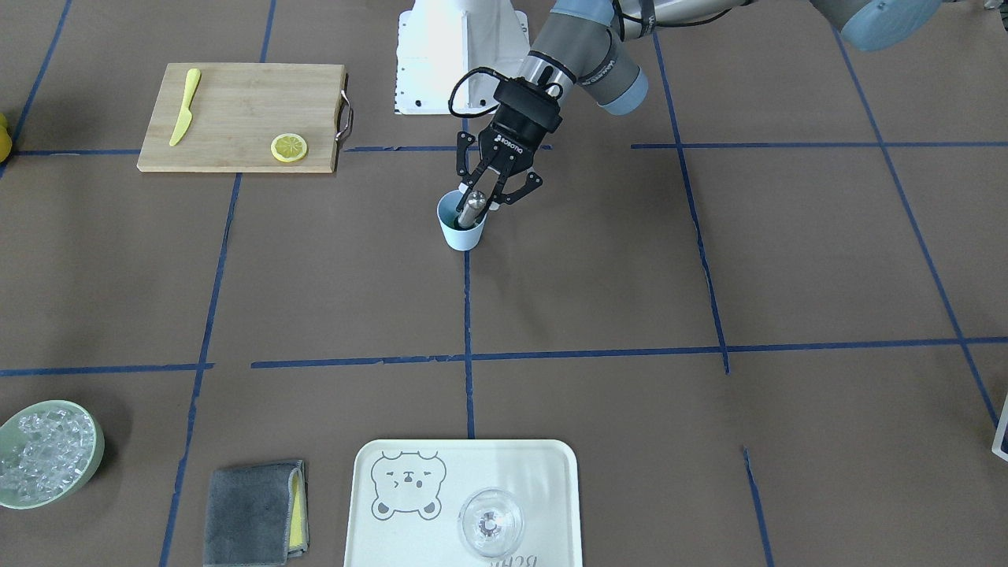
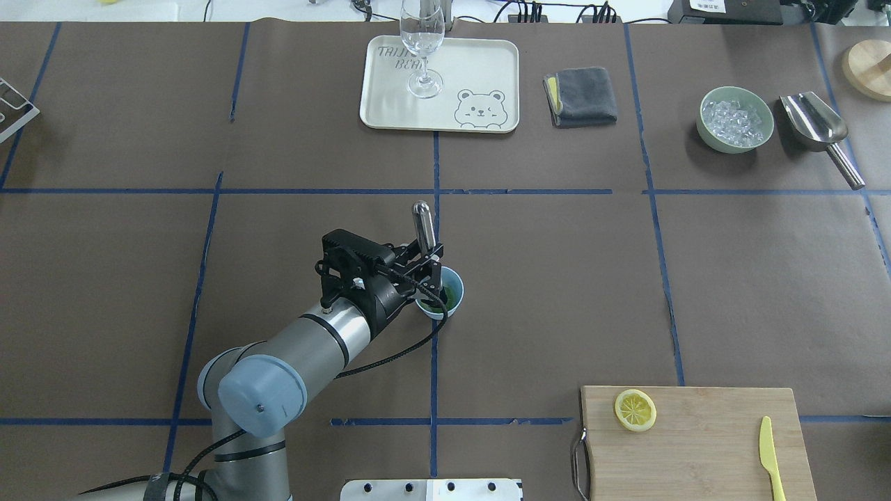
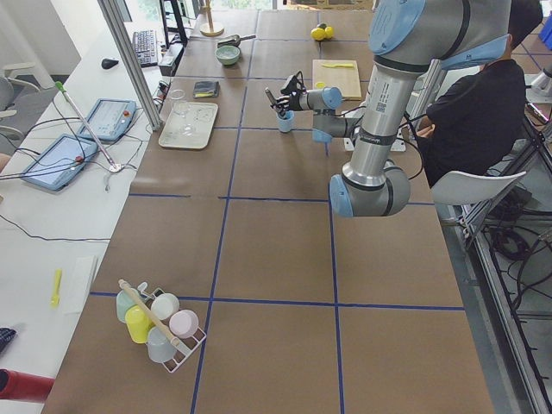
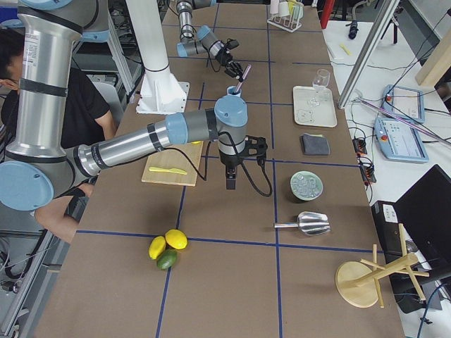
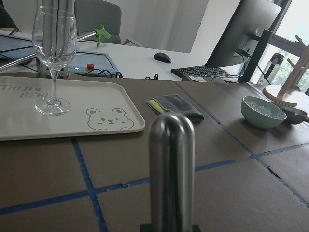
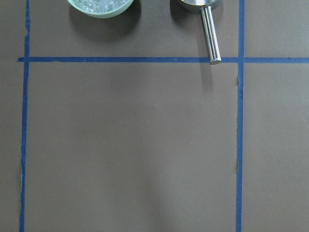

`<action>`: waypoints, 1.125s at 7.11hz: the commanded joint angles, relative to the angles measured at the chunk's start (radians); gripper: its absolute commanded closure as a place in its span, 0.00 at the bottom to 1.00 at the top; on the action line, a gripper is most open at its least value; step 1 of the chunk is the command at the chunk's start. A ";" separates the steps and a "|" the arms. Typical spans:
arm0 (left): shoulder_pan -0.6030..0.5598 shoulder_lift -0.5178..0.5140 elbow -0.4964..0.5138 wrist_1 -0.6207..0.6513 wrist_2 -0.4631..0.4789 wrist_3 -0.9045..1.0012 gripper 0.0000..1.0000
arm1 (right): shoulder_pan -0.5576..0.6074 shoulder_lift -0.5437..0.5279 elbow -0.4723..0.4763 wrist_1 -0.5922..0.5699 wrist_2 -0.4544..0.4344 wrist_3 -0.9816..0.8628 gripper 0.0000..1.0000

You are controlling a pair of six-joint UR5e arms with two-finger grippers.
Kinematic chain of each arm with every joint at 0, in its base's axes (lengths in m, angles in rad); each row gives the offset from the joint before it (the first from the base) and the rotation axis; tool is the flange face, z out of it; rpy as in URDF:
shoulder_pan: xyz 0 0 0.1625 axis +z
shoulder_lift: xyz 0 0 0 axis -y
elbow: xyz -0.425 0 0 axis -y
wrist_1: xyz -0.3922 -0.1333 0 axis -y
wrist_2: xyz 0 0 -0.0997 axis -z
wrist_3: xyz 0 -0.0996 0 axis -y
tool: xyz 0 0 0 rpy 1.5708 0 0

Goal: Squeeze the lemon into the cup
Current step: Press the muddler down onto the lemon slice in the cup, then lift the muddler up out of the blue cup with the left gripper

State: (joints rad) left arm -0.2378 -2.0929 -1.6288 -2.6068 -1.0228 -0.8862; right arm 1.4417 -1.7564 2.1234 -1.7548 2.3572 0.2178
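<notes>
Jaws of the left gripper [image 1: 476,203] are clamped on a steel rod [image 2: 422,221] tilted inside the small light-blue tapered cup [image 1: 463,235], which could be tipped if levered. The thin yellow lemon slice [image 1: 289,147] lies well apart on a wooden board [image 1: 244,102].

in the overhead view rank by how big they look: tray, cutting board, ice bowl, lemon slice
Largest to smallest:
cutting board (nearest the camera, cropped at the edge)
tray
bowl of ice
lemon slice
</notes>
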 commanded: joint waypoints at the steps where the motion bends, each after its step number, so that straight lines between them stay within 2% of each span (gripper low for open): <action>1: -0.011 0.000 -0.058 0.004 -0.061 0.021 1.00 | 0.005 0.000 0.003 0.000 0.000 0.000 0.00; 2: -0.046 0.002 -0.127 0.011 -0.097 0.089 1.00 | 0.005 0.000 0.001 0.000 0.000 0.000 0.00; 3: -0.088 0.005 -0.150 0.013 -0.105 0.107 1.00 | 0.009 -0.002 0.004 0.000 0.000 0.000 0.00; 5: -0.249 0.039 -0.213 0.055 -0.317 0.107 1.00 | 0.014 0.000 0.001 0.001 0.000 0.000 0.00; 6: -0.344 0.068 -0.256 0.192 -0.441 0.093 1.00 | 0.014 0.002 0.003 0.001 0.000 0.000 0.00; 7: -0.424 0.073 -0.263 0.352 -0.580 0.086 1.00 | 0.017 0.003 0.003 0.001 0.000 0.000 0.00; 8: -0.472 0.111 -0.264 0.482 -0.680 0.043 1.00 | 0.017 0.005 -0.009 0.007 0.000 0.000 0.00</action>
State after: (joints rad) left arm -0.6350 -2.0170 -1.8833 -2.2878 -1.5665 -0.8072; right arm 1.4577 -1.7536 2.1230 -1.7520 2.3577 0.2178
